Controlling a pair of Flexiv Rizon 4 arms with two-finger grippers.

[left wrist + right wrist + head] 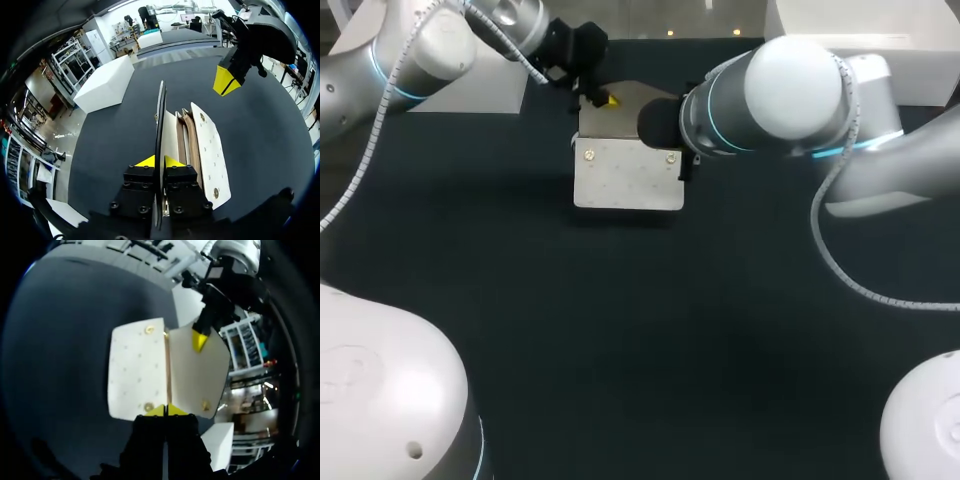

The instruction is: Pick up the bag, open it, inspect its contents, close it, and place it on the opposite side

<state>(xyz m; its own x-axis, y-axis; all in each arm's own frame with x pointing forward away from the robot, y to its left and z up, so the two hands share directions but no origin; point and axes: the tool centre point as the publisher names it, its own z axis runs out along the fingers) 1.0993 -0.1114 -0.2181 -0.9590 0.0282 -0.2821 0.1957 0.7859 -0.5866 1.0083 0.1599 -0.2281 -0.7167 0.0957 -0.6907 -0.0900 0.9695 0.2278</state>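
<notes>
white bag [628, 175] lies crosswise, spread open

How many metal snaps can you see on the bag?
3 snaps: two on the dotted flap, one on the plain panel; the left pincer may hide a fourth.

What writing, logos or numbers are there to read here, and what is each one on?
No readable text in any view.
The white bag shows only small dots and round snaps, no letters.
The dark table carries no print.
</notes>
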